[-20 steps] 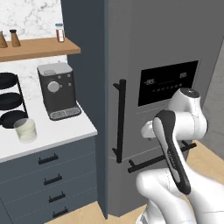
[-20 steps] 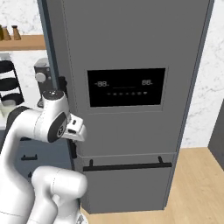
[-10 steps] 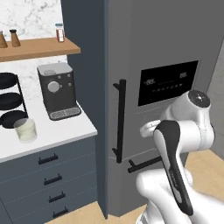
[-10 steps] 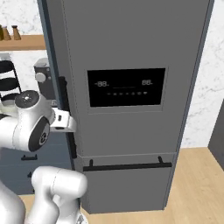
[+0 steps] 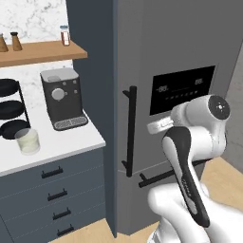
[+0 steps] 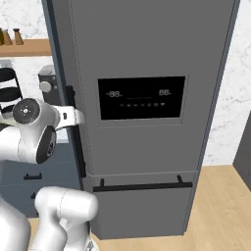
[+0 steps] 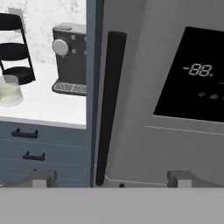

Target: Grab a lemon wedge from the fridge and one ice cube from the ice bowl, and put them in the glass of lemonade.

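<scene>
The gripper (image 7: 111,177) faces the closed fridge (image 6: 147,59), jaws spread wide and empty, the vertical bar handle (image 7: 109,105) ahead of them, seemingly untouched. Left of the fridge, the glass of lemonade (image 5: 27,141) stands on the counter (image 5: 61,142).

The tall dark grey fridge (image 6: 147,59) has its doors closed, so its inside is hidden, and its top is cut off by the picture's edge. In the left base view the white arm covers the lower right corner of the black display panel (image 5: 178,90). The black three-tier rack (image 5: 9,109) is cut by the left edge. The small bottles on the wooden shelf (image 5: 38,50) are too small to identify.
</scene>
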Tool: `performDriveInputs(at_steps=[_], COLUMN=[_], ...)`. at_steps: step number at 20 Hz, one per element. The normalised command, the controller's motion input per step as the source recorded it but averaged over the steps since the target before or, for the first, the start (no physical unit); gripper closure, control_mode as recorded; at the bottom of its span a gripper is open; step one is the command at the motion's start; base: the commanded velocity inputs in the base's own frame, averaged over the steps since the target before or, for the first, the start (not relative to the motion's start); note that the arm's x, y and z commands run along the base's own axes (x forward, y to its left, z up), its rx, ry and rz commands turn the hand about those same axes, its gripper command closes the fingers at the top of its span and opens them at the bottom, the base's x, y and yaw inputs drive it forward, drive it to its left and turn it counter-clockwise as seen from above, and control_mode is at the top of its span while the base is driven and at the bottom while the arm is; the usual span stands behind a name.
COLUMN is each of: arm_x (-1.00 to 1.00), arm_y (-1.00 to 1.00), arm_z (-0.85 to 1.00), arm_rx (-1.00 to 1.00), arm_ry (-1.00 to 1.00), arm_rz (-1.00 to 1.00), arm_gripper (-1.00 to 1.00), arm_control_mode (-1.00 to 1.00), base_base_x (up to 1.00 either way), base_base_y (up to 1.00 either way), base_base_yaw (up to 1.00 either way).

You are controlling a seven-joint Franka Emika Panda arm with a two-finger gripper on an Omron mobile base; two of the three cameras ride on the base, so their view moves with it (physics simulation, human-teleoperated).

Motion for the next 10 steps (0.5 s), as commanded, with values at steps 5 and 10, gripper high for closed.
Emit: performDriveInputs(at_steps=[5,10], arm_x=[0.97,0.72], arm_y=[0.15,0.25], arm_z=[0.00,-0.09], arm_rx=[-0.03,-0.08], arm_ry=[0.02,0.28], arm_rz=[0.06,0.00], arm_gripper=[-1.00,-1.00], arm_control_mode=[-1.00,-1.00], base_base_x=[0.00,0.00], base_base_y=[0.00,0.00], base_base_yaw=[0.00,0.00])
